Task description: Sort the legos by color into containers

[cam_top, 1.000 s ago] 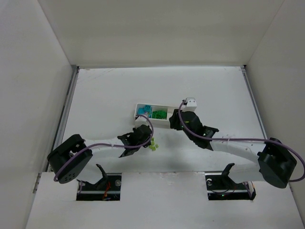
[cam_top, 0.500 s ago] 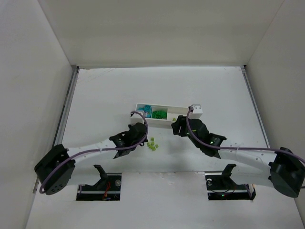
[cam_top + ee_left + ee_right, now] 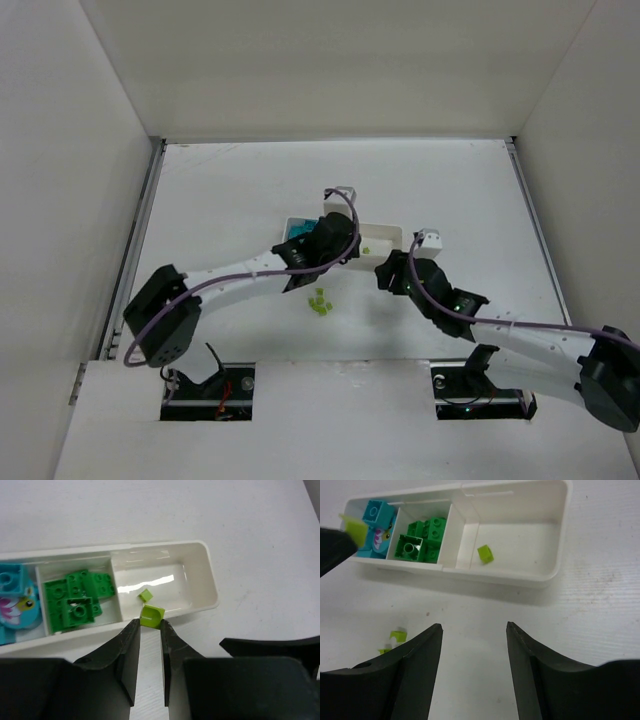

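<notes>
Legos in cyan sit in one end compartment of the white tray. Dark green legos sit in the middle compartment, and a single yellow-green lego lies in the other end compartment. The left jaws are pinched narrow on another yellow-green lego, holding it above the tray's near wall at that last compartment. A few loose yellow-green legos lie on the bench just in front of the tray. The right jaws stand partly open with nothing between them, over bare bench near the tray's yellow-green end and clear of the tray.
</notes>
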`<state>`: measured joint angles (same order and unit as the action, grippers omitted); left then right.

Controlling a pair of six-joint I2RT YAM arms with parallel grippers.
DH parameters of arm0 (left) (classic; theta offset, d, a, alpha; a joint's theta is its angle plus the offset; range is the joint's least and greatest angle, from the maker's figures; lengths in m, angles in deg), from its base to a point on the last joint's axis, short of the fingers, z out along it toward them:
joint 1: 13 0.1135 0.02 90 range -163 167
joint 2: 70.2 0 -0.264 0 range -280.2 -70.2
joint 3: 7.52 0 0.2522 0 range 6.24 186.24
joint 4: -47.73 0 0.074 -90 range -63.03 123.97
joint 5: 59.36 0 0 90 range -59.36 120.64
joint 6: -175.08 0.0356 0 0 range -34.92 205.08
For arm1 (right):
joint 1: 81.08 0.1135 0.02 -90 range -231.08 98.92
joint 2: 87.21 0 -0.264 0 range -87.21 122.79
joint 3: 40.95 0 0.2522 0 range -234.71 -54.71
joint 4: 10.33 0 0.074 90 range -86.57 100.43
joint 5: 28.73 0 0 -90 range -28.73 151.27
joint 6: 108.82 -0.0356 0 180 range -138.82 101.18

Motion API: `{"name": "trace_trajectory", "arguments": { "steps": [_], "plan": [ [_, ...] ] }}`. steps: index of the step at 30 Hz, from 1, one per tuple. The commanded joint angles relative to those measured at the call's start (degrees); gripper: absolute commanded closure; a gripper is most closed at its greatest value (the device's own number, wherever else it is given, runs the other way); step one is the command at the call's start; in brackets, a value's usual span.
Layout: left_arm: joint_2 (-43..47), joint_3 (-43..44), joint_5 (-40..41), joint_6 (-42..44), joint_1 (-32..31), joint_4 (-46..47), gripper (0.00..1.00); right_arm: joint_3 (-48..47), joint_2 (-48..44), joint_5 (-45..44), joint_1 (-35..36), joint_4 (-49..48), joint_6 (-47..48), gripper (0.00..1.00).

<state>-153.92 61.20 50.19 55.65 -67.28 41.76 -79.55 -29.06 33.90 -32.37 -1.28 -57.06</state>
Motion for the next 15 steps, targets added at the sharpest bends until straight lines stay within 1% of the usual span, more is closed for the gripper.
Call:
{"name": "trace_trajectory", "arguments": {
  "steps": [1,4,6,9,12,15],
  "plan": [
    [-7.04,6.63,-4.16,2.27,0.45,2.67,0.88,0.84,-2.25,-1.01,0.46,0.93,-2.28,0.41],
    [-12.32,10.16,-6.27,2.01,0.80,3.19,0.88,1.72,-3.39,-0.22,3.61,0.32,-1.93,0.41],
    [-15.32,12.18,-7.42,1.83,1.06,3.02,0.85,1.99,-3.83,-0.13,6.69,-0.12,-1.84,0.41],
    [-17.87,13.86,-8.48,1.48,1.42,3.19,0.79,2.25,-3.92,-0.75,11.09,-0.39,-1.93,0.40],
    [-19.02,14.65,-8.56,1.48,1.68,3.19,0.70,2.34,-2.96,-0.40,12.06,-0.74,-2.28,0.40],
    [-18.15,14.39,-8.56,1.57,1.77,3.19,0.64,1.29,0.02,0.74,13.03,-2.23,-1.84,0.40]
  ]
}}
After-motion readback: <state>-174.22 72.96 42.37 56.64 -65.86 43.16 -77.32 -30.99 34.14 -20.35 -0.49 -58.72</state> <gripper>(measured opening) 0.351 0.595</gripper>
